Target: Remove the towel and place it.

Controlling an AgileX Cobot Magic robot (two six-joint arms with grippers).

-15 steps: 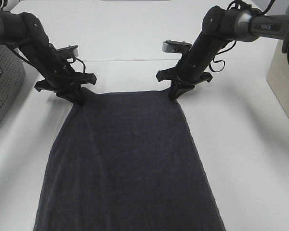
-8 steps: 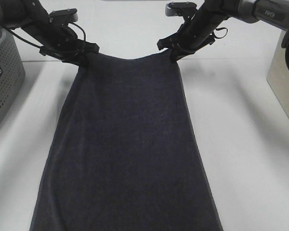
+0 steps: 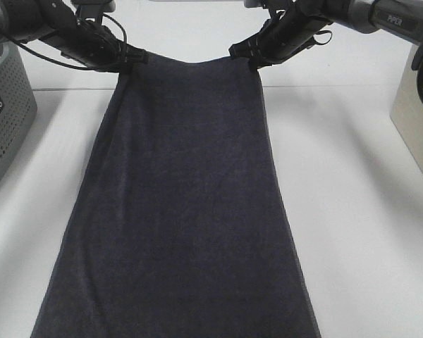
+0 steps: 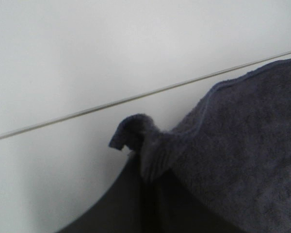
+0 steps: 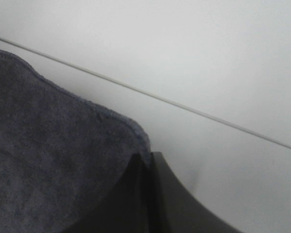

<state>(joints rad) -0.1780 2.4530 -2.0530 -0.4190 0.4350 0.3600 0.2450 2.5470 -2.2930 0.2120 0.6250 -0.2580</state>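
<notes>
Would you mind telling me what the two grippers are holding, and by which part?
Both hold the towel: the left gripper pinches one top corner, the right gripper the other.

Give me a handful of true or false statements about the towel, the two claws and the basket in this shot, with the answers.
1. Each claw pinches a far corner of the towel. True: the left claw and right claw are both shut on it.
2. The towel is bright white. False: it is dark charcoal.
3. The towel's far edge sags slightly between the claws. True.
4. The grey perforated basket stands at the right edge of the exterior view. False: it is at the left edge.
5. The towel lies bunched inside the basket. False: it is spread over the white table.
</notes>
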